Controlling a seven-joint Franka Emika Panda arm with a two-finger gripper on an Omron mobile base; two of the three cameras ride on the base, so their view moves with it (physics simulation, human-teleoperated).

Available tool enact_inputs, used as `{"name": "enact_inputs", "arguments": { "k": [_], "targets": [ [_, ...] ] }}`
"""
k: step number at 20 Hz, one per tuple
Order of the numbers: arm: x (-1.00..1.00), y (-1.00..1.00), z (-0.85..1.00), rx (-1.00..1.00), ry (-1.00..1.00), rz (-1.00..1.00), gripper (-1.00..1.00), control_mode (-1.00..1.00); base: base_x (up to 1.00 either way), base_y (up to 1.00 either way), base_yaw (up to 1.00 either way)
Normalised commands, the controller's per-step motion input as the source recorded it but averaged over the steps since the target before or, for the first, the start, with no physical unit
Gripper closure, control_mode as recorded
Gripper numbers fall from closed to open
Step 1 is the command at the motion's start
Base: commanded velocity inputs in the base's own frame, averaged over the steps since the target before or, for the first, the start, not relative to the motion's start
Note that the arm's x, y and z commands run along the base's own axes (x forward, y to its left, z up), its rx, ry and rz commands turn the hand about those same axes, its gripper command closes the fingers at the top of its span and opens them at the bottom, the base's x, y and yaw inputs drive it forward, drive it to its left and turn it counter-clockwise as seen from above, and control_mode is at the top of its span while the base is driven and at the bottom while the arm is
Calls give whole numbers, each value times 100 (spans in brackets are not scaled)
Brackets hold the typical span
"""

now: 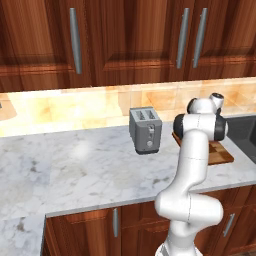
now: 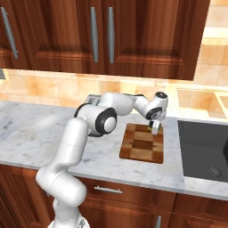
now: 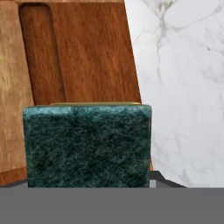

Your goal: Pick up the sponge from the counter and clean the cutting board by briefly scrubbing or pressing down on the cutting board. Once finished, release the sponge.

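My gripper (image 2: 155,129) hangs down over the far right part of the cutting board (image 2: 142,144), a checkered reddish-brown slab on the white marble counter (image 2: 35,133). The hand view looks down on the sponge (image 3: 87,146), its dark green scrub face filling the lower middle, a thin yellow edge at its top. The jaws are shut on the sponge, which lies low over the board (image 3: 83,52) near its edge, with marble (image 3: 183,87) to the right. I cannot tell whether the sponge touches the wood. In the left base view my arm covers most of the board (image 1: 220,152).
A grey metal toaster (image 1: 145,130) stands on the counter just left of the board. A dark sink basin (image 2: 205,151) is sunk into the counter right of the board. Wooden wall cabinets with metal handles (image 2: 94,33) hang above the tiled backsplash.
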Motion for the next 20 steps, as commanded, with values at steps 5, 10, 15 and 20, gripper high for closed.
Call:
{"name": "enact_inputs", "arguments": {
  "k": [5, 10, 15, 20],
  "targets": [
    [-7, 36, -7, 0, 0, 0, 100, -100, 0, 0, 0],
    [-5, 48, -1, 0, 0, 0, 100, -100, 0, 0, 0],
    [-15, 52, 0, 0, 0, 0, 100, -100, 0, 0, 0],
    [-34, 51, 0, 0, 0, 0, 100, -100, 0, 0, 0]
  ]
}}
